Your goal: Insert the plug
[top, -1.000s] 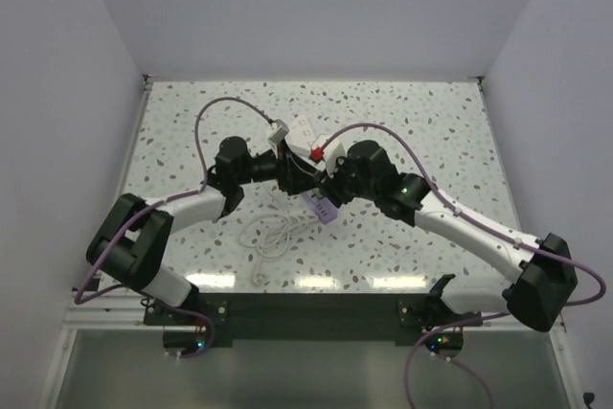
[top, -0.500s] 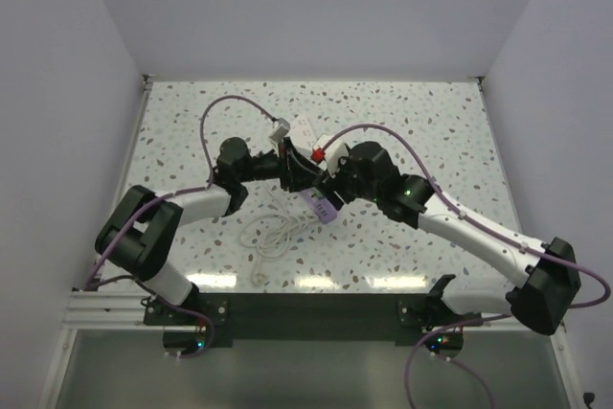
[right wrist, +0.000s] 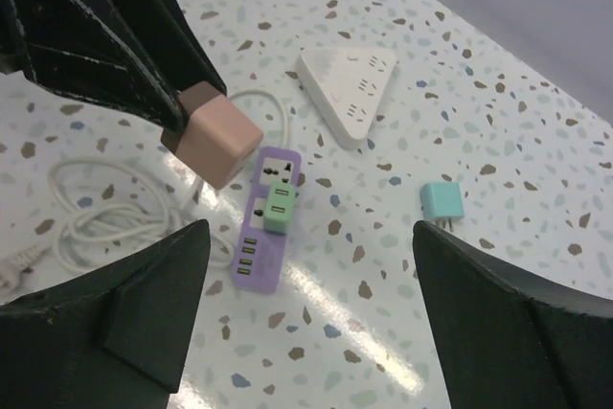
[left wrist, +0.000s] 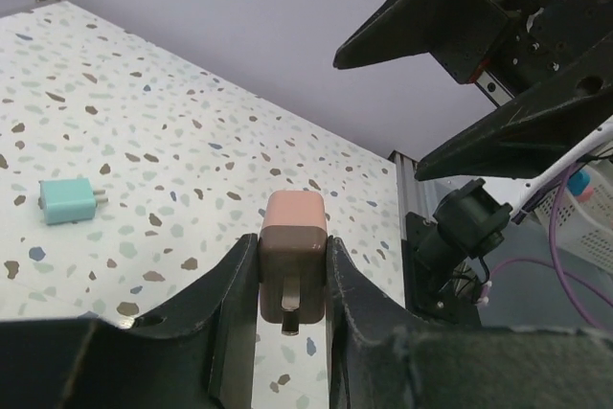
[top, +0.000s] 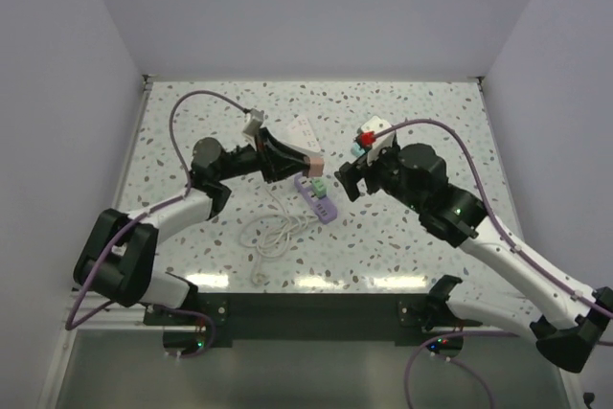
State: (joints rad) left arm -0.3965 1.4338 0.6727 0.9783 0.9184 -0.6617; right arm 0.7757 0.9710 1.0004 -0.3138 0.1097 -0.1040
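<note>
**A:** So, how is the left claw (left wrist: 291,270) set?

**B:** Clamped on the pink plug (left wrist: 295,213), with one black finger flat against each side. A metal prong pokes out past the pads. The left arm comes up from the near left corner with its elbow bent. Its forearm slants toward the middle of the bench (top: 431,112) and the claw points right.

**A:** And the right claw (top: 347,180)?

**B:** Spread wide, holding nothing. Its arm rises from the near right corner and the claw points left, facing the other one with a gap between them.

**A:** What is the plug like?

**B:** A rounded cube of matt pink plastic, browner at the prong end.

**A:** Where does it sit against the socket?

**B:** The purple power strip (right wrist: 251,251) is a slim flat bar near the middle of the bench, with a small green plug (right wrist: 279,208) seated in it. The pink plug is held well above the strip. They don't touch.

**A:** Further out?

**B:** A loose white cable (right wrist: 96,217) coils toward the near edge. A white triangular socket block (right wrist: 347,83) lies toward the far edge, and a teal plug (right wrist: 442,203) lies to its right. The bench top is glossy speckled terrazzo.
</note>
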